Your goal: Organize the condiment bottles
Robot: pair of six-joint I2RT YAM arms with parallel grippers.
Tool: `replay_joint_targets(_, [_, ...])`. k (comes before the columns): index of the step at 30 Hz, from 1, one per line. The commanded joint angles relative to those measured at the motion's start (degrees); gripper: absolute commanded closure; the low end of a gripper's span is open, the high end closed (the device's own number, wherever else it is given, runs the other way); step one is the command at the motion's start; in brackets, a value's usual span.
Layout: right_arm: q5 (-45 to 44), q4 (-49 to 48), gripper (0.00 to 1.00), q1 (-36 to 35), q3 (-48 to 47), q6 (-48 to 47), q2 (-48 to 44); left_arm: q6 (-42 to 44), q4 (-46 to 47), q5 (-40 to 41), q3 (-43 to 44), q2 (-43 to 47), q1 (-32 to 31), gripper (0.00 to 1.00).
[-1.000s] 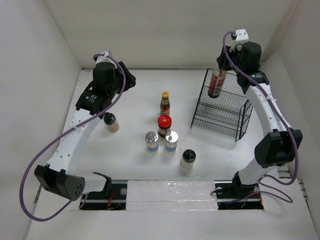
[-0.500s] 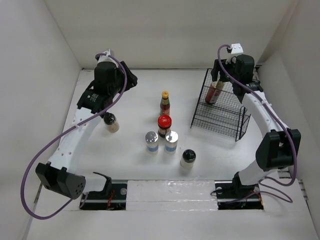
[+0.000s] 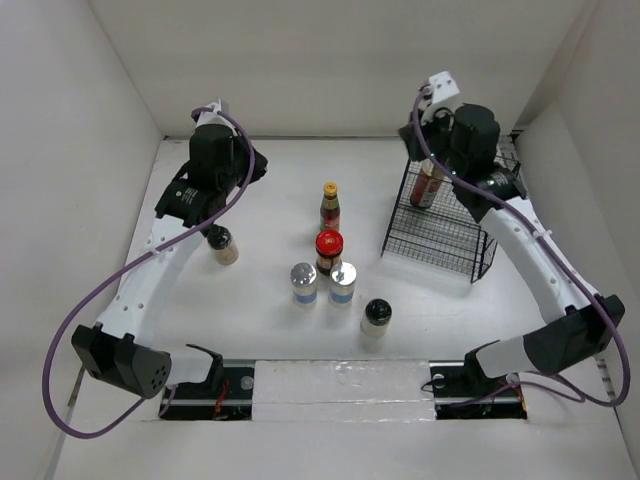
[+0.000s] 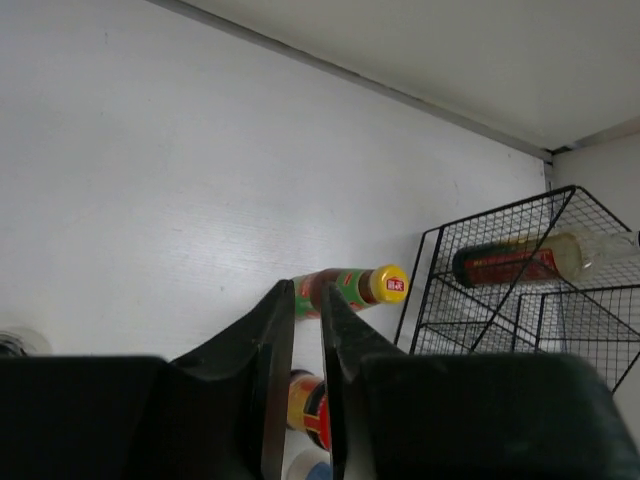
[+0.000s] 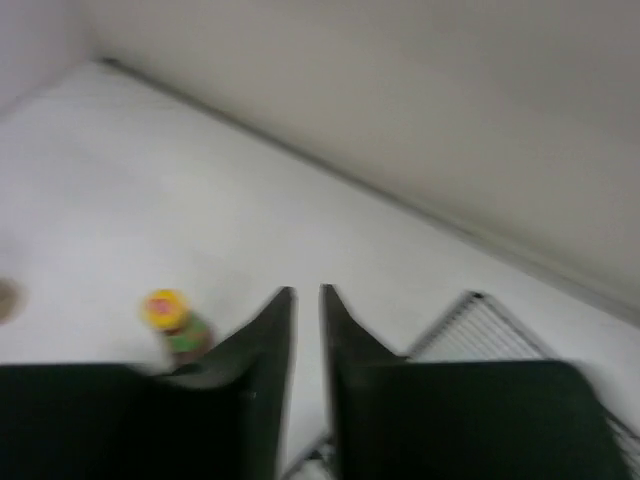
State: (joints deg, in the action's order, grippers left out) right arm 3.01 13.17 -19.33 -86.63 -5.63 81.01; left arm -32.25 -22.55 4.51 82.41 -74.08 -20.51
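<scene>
A dark sauce bottle with a black cap leans inside the black wire rack; it also shows in the left wrist view. My right gripper hovers above the rack's far left corner, jaws nearly together and empty. The yellow-capped bottle, the red-lidded jar, two silver-capped shakers and two black-capped jars stand on the table. My left gripper is raised at the far left, shut and empty, with the yellow-capped bottle beyond its tips.
The rack stands at the far right near the right wall. White walls enclose the table on the left, back and right. The right wrist view is blurred; it shows the yellow-capped bottle and a rack edge.
My right gripper has risen and swung left, away from the dark bottle, which stays in the rack. The left arm has hardly moved.
</scene>
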Motion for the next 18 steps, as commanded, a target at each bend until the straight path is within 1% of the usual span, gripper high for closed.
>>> replay_joint_targets(1, [7.79, 0.28, 0.76, -5.44, 2.06, -0.97, 1.85, 0.17, 1.54, -0.29, -1.02, 1.05, 0.03, 0.89])
replay_joint_targets(2, [10.94, 0.28, 0.57, -6.67, 2.08, -0.35, 2.74, 0.17, 1.54, -0.29, -1.02, 1.05, 0.03, 0.88])
replay_joint_targets(3, [11.75, -0.77, 0.41, -9.12, 2.95, -0.35, 3.44, 0.17, 1.54, -0.29, -1.02, 1.05, 0.03, 0.85])
replay_joint_targets(4, [11.76, -1.73, 0.19, -10.36, 4.26, -0.35, 4.67, 0.17, 1.54, -0.29, -1.02, 1.05, 0.03, 0.79])
replay_joint_targets(5, [12.37, -2.44, 0.13, -11.42, 4.28, -0.35, 5.38, 0.17, 1.54, -0.29, -1.02, 1.57, 0.03, 0.74])
replay_joint_targets(7, [12.90, -2.45, 0.09, -13.62, 4.28, -0.88, 7.04, 0.17, 1.54, 0.23, -1.55, 1.57, 0.03, 0.63])
replay_joint_targets(8, [12.90, -3.06, 0.07, -14.15, 4.28, -1.48, 8.97, 0.17, 1.54, 0.23, -1.55, 1.57, 0.03, 0.62])
replay_joint_targets(10, [12.90, -2.45, 0.07, -14.68, 4.28, -1.49, 11.26, 0.17, 1.54, 0.23, -2.08, 2.10, 0.03, 0.61])
replay_joint_targets(13, [12.90, -4.37, 0.07, -14.68, 4.98, -2.11, 14.95, 0.17, 1.54, 0.23, -2.61, 2.72, 0.03, 0.59])
replay_joint_targets(15, [11.15, -6.57, 0.07, -15.20, 4.98, -2.11, 17.84, 0.17, 1.54, 0.23, -2.61, 2.72, 0.03, 0.58])
replay_joint_targets(17, [10.62, -8.76, 0.08, -15.21, 3.94, -2.11, 20.22, 0.17, 1.54, 0.23, -3.13, 3.24, 0.03, 0.58])
replay_joint_targets(18, [9.83, -9.91, 0.12, -15.21, 3.40, -2.11, 22.50, 0.17, 1.54, 0.23, -3.13, 3.24, 0.03, 0.58])
